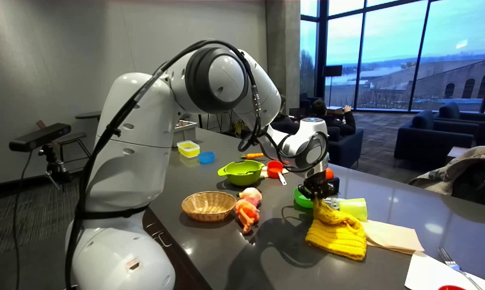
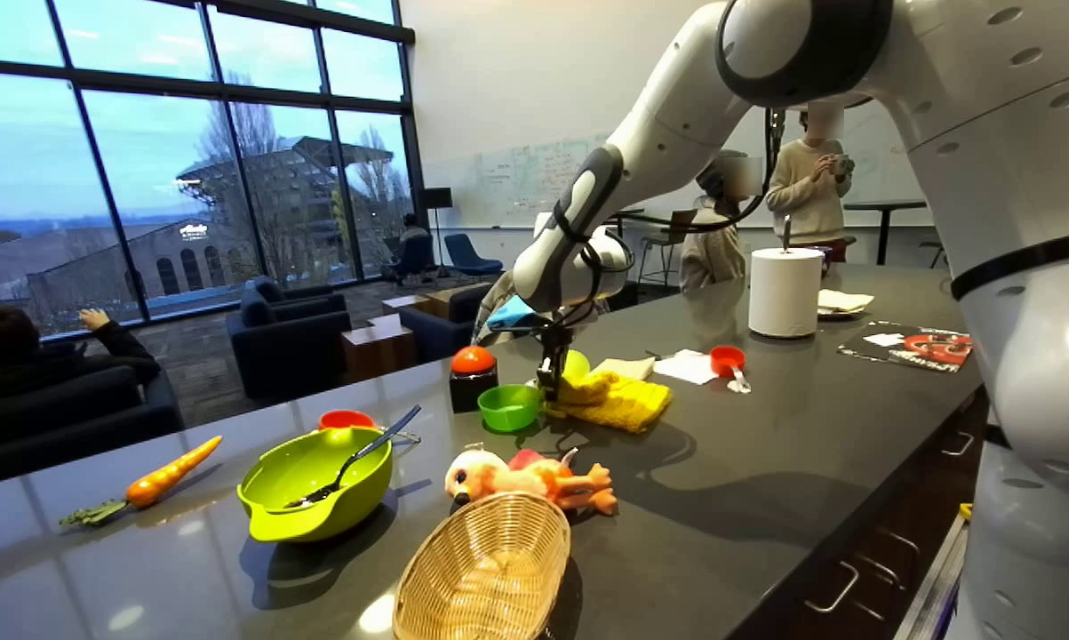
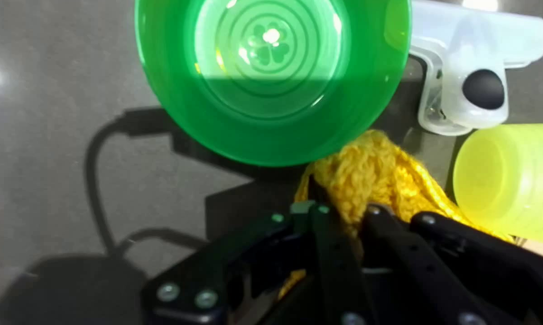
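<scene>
cloth (image 1: 336, 237) in yellow knit spreads below the end effector (image 1: 317, 195), which pinches its bunched end.

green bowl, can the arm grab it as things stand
Probably not: the green bowl sits upright close by, but the gripper appears closed on the yellow knitted cloth.

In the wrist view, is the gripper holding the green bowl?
No, the gripper holds the yellow knitted cloth, and the green bowl stands outside its grip.
</scene>
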{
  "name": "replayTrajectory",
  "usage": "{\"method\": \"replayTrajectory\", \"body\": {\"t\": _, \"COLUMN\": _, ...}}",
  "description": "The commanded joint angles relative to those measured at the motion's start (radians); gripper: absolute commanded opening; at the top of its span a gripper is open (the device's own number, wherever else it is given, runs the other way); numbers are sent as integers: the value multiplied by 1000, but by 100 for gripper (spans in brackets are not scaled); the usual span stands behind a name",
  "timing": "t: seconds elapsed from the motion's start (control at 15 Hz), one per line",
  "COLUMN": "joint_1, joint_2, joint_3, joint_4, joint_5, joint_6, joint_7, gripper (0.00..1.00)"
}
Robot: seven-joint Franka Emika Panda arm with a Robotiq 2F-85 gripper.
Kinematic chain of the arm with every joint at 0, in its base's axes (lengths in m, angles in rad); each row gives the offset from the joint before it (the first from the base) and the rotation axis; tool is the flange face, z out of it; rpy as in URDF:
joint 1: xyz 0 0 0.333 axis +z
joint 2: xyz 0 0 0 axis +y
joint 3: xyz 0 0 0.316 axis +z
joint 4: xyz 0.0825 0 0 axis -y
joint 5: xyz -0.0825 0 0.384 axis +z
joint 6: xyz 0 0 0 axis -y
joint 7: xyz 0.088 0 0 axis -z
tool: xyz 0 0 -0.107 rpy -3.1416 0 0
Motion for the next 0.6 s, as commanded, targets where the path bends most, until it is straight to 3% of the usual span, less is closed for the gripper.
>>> {"method": "replayTrajectory", "body": {"t": 0.0, "joint_1": 17, "joint_2": -19, "joint_3": 20, "joint_4": -10, "joint_5": 5, "joint_6": -11, "joint_7": -4, "gripper": 2}}
{"method": "replayTrajectory", "body": {"t": 0.53, "joint_1": 32, "joint_2": -2, "joint_3": 70, "joint_4": -10, "joint_5": 37, "joint_6": -52, "joint_7": -9, "gripper": 2}}
